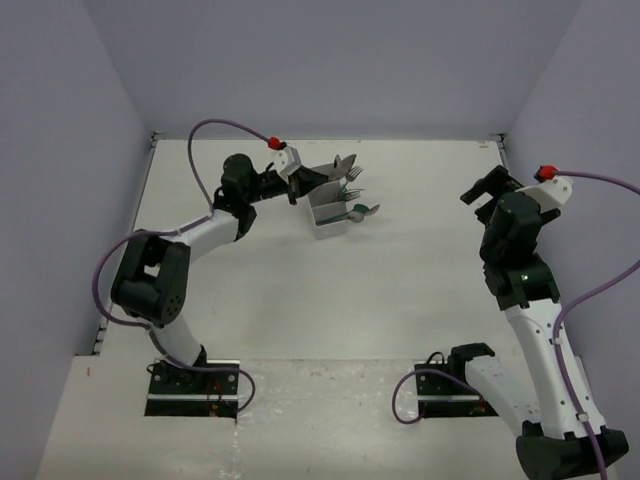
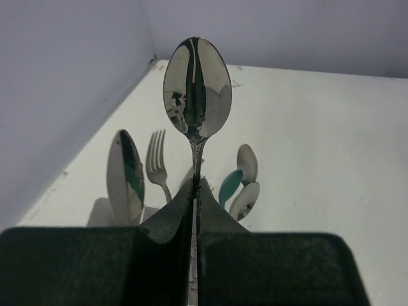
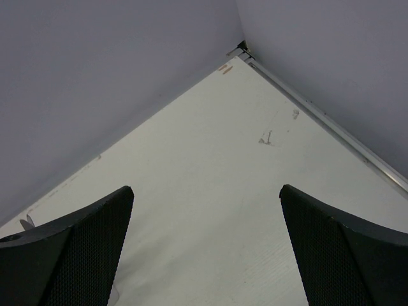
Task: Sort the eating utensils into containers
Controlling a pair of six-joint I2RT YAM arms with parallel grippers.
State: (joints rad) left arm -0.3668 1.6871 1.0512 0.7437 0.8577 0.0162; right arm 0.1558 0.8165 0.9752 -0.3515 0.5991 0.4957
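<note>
My left gripper [image 1: 303, 184] [image 2: 195, 182] is shut on the handle of a silver spoon [image 2: 197, 87], whose bowl stands up beyond the fingertips. It hangs over the back left of the white container [image 1: 326, 226], near the table's far side. Several utensils stick out of that box: a silver spoon [image 2: 125, 177], a silver fork [image 2: 156, 162], a teal spoon [image 2: 230, 186] [image 1: 359, 210] and two more silver spoons [image 2: 247, 162]. The box itself is hidden behind my fingers in the left wrist view. My right gripper [image 1: 487, 190] [image 3: 207, 191] stands open and empty, far to the right over bare table.
Lavender walls close the table on the left, back and right. A metal strip [image 3: 331, 127] runs along the right wall's foot. Purple cables [image 1: 215, 135] loop off both arms. The two arm bases [image 1: 195, 385] sit at the near edge.
</note>
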